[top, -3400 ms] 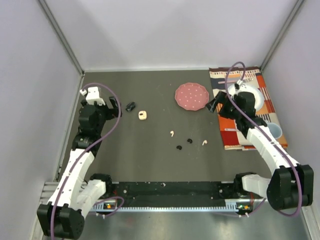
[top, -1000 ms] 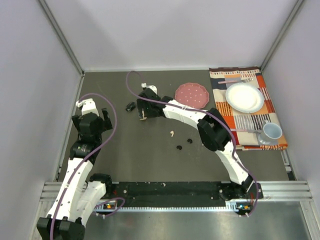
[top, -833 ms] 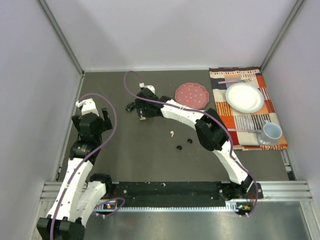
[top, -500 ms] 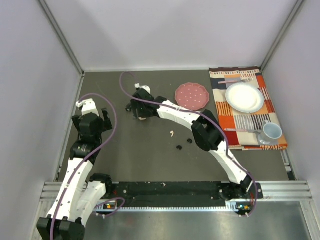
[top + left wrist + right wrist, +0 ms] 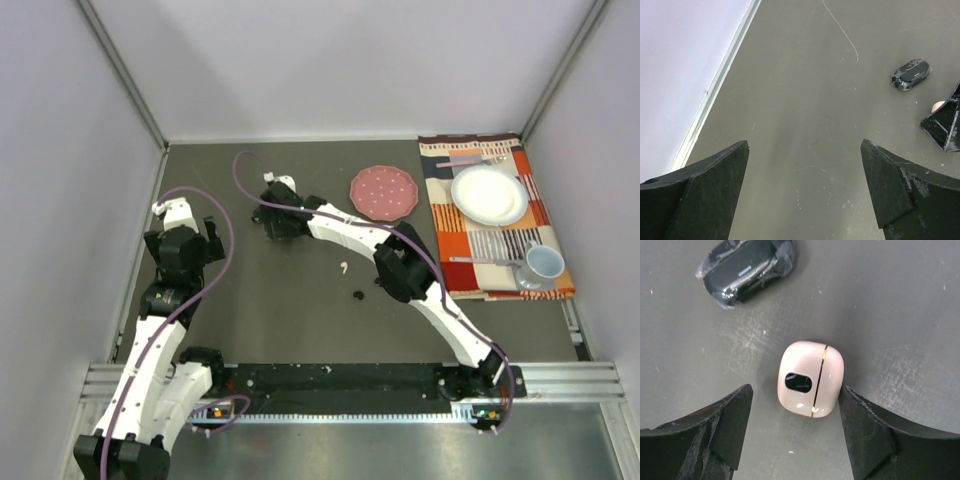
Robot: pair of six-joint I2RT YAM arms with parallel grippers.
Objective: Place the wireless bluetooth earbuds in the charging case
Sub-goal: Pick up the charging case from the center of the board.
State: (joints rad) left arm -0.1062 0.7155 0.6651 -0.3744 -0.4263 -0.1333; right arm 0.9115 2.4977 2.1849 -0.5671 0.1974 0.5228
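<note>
Here, the right hand point(image 5: 795, 390) hangs low over the desk point(image 5: 250, 310) with its jaws spread on either side of the pale case point(image 5: 810, 379). The case lies flat, shut along a thin gold seam. One finger point(image 5: 865, 430) sits at the case's edge, whether touching or only just beside it cannot be told. The other finger point(image 5: 725, 425) stands apart from it. A black case point(image 5: 745, 270) lies near the pale one, just beyond it, untouched.

The left hand point(image 5: 804, 145) is wide open and holds nothing, over bare desk by the left wall.

The earbuds are out of both cases. A white earbud point(image 5: 344, 267) and a black earbud point(image 5: 358, 295) lie loose at mid-desk, well apart from the pale case, beside the right arm's elbow. A pink disc point(image 5: 383, 192) lies farther back, with a striped mat point(image 5: 500, 240) on the right carrying a plate point(image 5: 489, 194) and a cup point(image 5: 545, 264).
</note>
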